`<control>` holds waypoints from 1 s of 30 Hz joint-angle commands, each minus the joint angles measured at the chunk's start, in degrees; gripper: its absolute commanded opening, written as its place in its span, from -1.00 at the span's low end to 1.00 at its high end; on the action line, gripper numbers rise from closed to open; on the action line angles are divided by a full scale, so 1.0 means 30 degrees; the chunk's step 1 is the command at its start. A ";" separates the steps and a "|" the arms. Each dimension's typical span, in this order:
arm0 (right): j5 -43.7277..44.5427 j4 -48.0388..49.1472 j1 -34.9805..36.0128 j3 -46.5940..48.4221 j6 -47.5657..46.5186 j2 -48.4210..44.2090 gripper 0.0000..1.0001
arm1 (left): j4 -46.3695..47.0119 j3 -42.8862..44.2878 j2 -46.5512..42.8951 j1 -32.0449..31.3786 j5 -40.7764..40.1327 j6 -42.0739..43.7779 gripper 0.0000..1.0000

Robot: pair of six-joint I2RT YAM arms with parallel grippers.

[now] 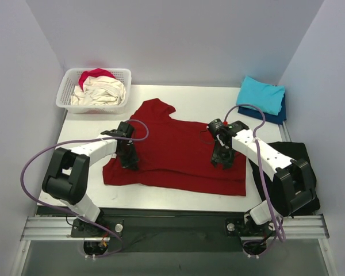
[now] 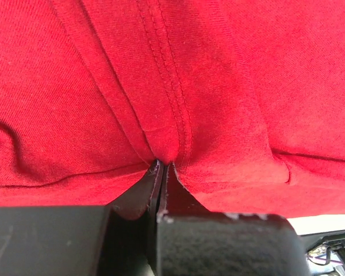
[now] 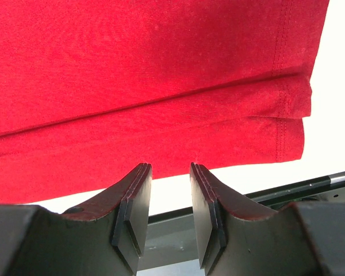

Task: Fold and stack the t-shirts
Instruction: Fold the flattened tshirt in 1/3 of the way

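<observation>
The dark red t-shirt point(image 1: 178, 152) lies spread on the table with its near part folded over. My left gripper point(image 1: 129, 163) is down on the shirt's left side, shut on a pinch of its hemmed fabric point(image 2: 161, 75); in the left wrist view the gripper point(image 2: 161, 164) has its jaws closed with cloth between them. My right gripper point(image 1: 221, 161) is over the shirt's right side, open and empty point(image 3: 170, 172), with the folded hem point(image 3: 149, 75) just beyond its fingertips. A folded turquoise tee point(image 1: 261, 95) lies on a navy one point(image 1: 279, 115) at the back right.
A white lattice basket point(image 1: 92, 108) at the back left holds a cream tee point(image 1: 103, 89) and a pink-red tee point(image 1: 96, 73). A black cloth point(image 1: 296, 155) hangs at the table's right edge, beside my right arm.
</observation>
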 commanded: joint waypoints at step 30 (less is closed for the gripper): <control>0.0760 -0.0791 0.0294 -0.0097 0.0397 0.0141 -0.35 | -0.1122 1.2082 0.7339 -0.3232 -0.2674 0.6319 -1.00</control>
